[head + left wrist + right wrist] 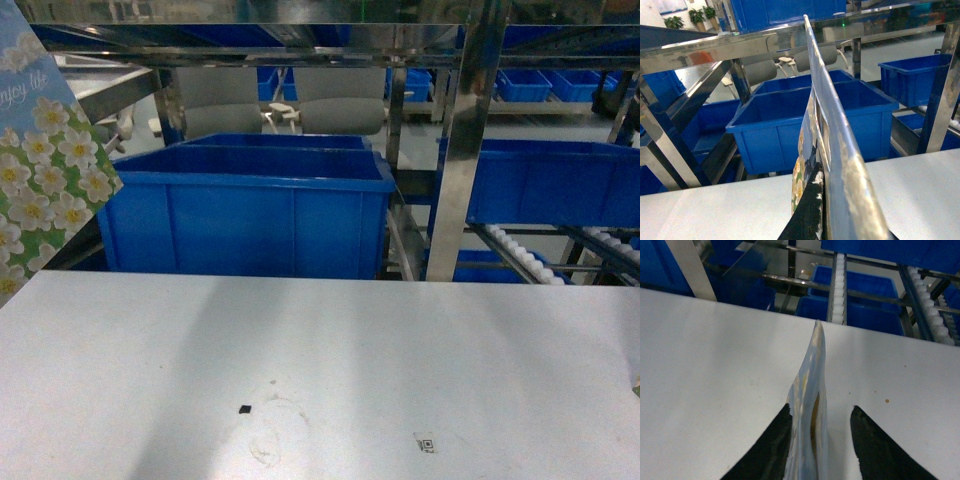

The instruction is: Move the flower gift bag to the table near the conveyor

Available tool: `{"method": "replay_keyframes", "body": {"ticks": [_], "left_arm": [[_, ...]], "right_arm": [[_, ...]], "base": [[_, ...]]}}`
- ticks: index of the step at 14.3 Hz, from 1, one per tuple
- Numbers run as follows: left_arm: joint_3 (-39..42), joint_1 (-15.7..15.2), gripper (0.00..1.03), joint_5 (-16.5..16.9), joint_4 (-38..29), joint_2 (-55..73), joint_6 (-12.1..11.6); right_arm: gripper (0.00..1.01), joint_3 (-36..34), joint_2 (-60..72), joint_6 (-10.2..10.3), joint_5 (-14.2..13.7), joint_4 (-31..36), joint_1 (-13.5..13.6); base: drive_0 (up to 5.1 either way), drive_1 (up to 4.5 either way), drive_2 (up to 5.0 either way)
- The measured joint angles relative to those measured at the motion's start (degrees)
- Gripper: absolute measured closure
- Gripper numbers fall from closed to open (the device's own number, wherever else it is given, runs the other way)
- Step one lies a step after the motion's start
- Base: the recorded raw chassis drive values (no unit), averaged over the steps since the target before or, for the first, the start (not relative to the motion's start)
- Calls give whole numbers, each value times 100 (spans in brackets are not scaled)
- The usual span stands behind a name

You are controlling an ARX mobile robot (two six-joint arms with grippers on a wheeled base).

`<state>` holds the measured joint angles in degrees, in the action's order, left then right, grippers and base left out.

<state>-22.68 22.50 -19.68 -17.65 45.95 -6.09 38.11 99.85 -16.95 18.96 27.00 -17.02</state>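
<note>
The flower gift bag hangs edge-on at the far left, clamped in the left gripper above the table, its long axis upright; the right gripper, jaws spread, straddles another thin bag.

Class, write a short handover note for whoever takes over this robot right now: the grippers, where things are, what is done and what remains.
Left gripper: shut on the flower gift bag, held up at the table's left side, in front of the conveyor.
Right gripper: open, low over the table, straddling a pale, thin bag-like item; one finger touches it.
Done: bag gripped and at the table.
Left: set it down and release.
</note>
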Motion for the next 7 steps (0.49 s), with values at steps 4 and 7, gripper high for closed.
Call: {"method": "replay_keyframes", "body": {"ticks": [4,7], "left_arm": [[0,0,101,-2,2,0,0],[0,0,101,0,0,0,0]], "right_arm": [[3,-570,-1617,509,-275,256,-116],[3,-811,-2437,629,-533,-39,-249]], "base": [[0,0,0],[0,0,0]]}}
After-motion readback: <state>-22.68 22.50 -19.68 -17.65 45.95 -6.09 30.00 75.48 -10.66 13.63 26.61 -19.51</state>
